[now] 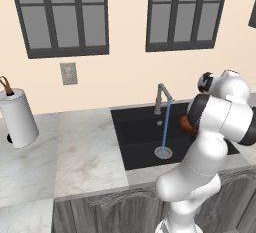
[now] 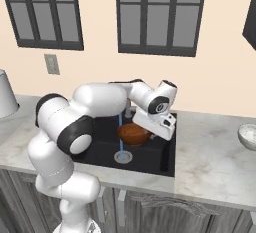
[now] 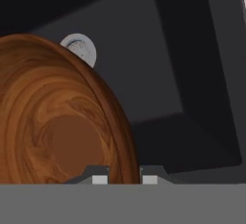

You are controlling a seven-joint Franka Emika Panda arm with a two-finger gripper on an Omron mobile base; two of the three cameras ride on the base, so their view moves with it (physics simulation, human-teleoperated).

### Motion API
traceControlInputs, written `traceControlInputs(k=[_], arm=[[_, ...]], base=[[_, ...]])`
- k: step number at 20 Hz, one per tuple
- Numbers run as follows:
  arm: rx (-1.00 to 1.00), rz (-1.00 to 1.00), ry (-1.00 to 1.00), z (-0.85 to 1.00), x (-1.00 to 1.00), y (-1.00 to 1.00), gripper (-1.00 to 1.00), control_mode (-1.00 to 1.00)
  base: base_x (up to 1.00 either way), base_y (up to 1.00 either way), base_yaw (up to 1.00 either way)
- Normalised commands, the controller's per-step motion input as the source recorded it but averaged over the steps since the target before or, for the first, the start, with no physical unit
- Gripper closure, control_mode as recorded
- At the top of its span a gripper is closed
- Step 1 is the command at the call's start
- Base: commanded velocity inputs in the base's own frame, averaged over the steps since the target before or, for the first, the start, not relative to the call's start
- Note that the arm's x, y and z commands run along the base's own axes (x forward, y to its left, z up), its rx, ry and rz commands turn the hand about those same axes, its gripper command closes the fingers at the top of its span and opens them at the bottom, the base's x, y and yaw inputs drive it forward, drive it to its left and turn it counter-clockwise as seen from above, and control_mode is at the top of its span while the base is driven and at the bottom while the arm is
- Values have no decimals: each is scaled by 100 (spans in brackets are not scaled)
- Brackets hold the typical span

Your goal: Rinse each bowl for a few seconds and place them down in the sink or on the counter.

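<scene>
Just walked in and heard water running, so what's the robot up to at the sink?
The gripper is shut on the rim of a reddish-brown wooden bowl and holds it above the black sink. The tap is running, its stream falling to the drain beside the bowl rather than clearly into it. A pale bowl sits on the counter to the right.

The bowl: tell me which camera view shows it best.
The hand view: the bowl takes up most of its left side, its wood grain and rim plain, the pincer shut on the rim. The right base view shows the whole bowl small, over the sink. The left base view shows a sliver behind the arm.
</scene>
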Motion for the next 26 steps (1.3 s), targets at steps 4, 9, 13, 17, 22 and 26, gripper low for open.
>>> traceControlInputs(k=[4, 9, 13, 17, 22, 26], arm=[[6, 0, 1, -19, 18, 22, 100, -100], [7, 0, 0, -19, 18, 14, 100, -100], [8, 0, 0, -17, 19, 7, 100, -100], [7, 0, 0, -10, 21, 4, 100, -100], [4, 0, -3, -5, 24, 4, 100, -100], [4, 0, -3, -7, 24, 9, 100, -100]], base=[[0, 0, 0], [0, 0, 0], [0, 0, 0], [0, 0, 0], [0, 0, 0], [0, 0, 0]])
